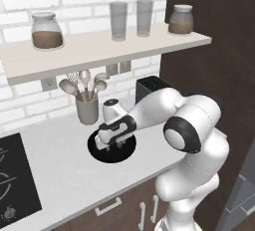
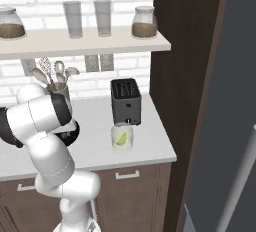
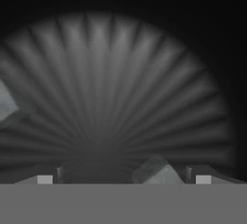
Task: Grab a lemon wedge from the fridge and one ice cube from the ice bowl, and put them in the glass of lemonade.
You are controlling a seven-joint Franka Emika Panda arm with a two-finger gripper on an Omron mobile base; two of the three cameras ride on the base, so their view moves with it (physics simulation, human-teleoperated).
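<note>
In the left base view the white arm rose from the lower right, bent at the elbow and reached leftward and down, its end effector (image 1: 110,147) lowered into the ice bowl (image 1: 112,150) on the pale worktop (image 1: 60,165). The hand hid most of the bowl's inside, so no ice cube could be made out there. Behind the bowl stood a grey utensil cup (image 1: 87,110) against the white brick wall, with a black toaster (image 1: 149,88) partly behind the arm and a cooktop (image 1: 15,180) cut off at the left edge. A shelf (image 1: 99,51) above carried two jars and two tall glasses. In the right base view the arm stood at the lower left and covered nearly all of the ice bowl (image 2: 74,133); the end effector was hidden behind it. The glass of lemonade (image 2: 122,137) stood on the worktop (image 2: 145,141) just in front of the toaster (image 2: 125,101), with the lemon wedge (image 2: 120,138) showing inside it. The grey fridge (image 2: 235,126) stood at the right. In the hand view the fingers stood wide apart near the bottom corners, holding nothing; one ice cube (image 3: 157,171) lay between them on the ribbed bowl floor, and another (image 3: 7,103) was cut off at the left edge.
</note>
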